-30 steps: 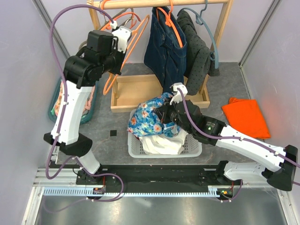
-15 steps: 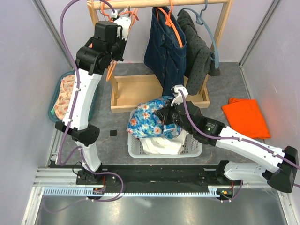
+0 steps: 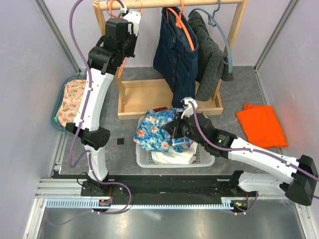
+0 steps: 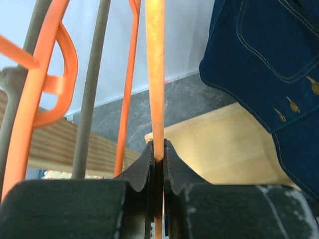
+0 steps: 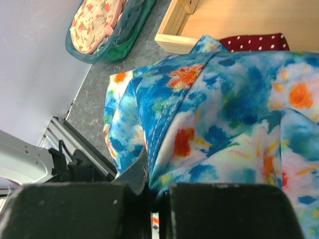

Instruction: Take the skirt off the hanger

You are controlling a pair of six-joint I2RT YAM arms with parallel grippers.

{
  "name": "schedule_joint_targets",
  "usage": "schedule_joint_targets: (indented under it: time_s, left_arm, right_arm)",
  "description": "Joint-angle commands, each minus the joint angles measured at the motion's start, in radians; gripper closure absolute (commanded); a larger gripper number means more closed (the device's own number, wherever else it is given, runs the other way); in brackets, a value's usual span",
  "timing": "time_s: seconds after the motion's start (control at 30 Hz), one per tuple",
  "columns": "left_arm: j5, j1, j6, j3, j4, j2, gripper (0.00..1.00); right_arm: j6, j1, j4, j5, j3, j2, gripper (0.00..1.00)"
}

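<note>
The skirt [image 3: 154, 130] is blue floral cloth, bunched up over the white laundry basket [image 3: 202, 158] and off the hanger. My right gripper [image 3: 182, 128] is shut on a fold of it; in the right wrist view the skirt [image 5: 224, 114] fills much of the frame, with its hem pinched in the right gripper [image 5: 154, 191]. My left gripper [image 3: 130, 16] is raised to the wooden rail [image 3: 199, 4]. It is shut on a thin bar of the bare orange hanger [image 4: 155, 74], which runs straight up from the left gripper [image 4: 156, 158].
A denim garment [image 3: 174, 50] and a dark grey one [image 3: 209, 55] hang on the rail above the rack's wooden base [image 3: 144, 97]. A green basket of cloth [image 3: 65, 107] stands at left. An orange cloth [image 3: 261, 125] lies at right. More hangers [image 4: 37, 89] hang beside my left gripper.
My left arm has moved the orange hanger forward at the same height. The right gripper has lowered the skirt slightly over the white basket.
</note>
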Motion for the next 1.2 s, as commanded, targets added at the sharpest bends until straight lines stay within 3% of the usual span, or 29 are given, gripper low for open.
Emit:
schedule_joint_targets:
  time_s: [0.0, 0.5, 0.57, 0.6, 0.67, 0.87, 0.97, 1.07, 1.17]
  left_arm:
    - [-0.038, 0.011, 0.031, 0.054, 0.11, 0.026, 0.98]
    - [-0.029, 0.043, -0.006, 0.021, 0.081, 0.067, 0.97]
    - [0.0, 0.043, -0.021, 0.001, 0.069, 0.04, 0.8]
    - [0.016, 0.041, -0.023, -0.03, 0.067, 0.0, 0.37]
    - [0.036, 0.031, -0.038, -0.059, 0.061, -0.04, 0.01]
    - [0.131, -0.034, -0.076, -0.139, 0.046, -0.22, 0.0]
    - [0.181, -0.092, -0.072, -0.159, 0.038, -0.286, 0.0]
    - [0.221, -0.132, -0.063, -0.17, 0.037, -0.333, 0.0]
    - [0.241, -0.141, -0.063, -0.174, 0.034, -0.355, 0.0]
  right_arm:
    - [0.041, -0.005, 0.07, -0.046, -0.034, -0.04, 1.0]
    - [0.05, -0.005, 0.057, -0.053, -0.078, -0.109, 1.0]
    - [0.052, -0.005, 0.045, -0.043, -0.091, -0.107, 1.0]
    - [0.05, -0.005, 0.036, -0.032, -0.103, -0.107, 1.0]
    - [0.055, -0.005, -0.01, 0.0, -0.111, -0.103, 1.0]
    - [0.09, -0.003, -0.078, -0.01, -0.144, -0.142, 1.0]
    - [0.029, 0.014, -0.069, -0.009, -0.152, -0.3, 1.0]
    - [-0.039, 0.025, -0.078, -0.05, -0.091, -0.432, 1.0]
    - [-0.066, 0.025, -0.165, -0.142, 0.006, -0.463, 1.0]
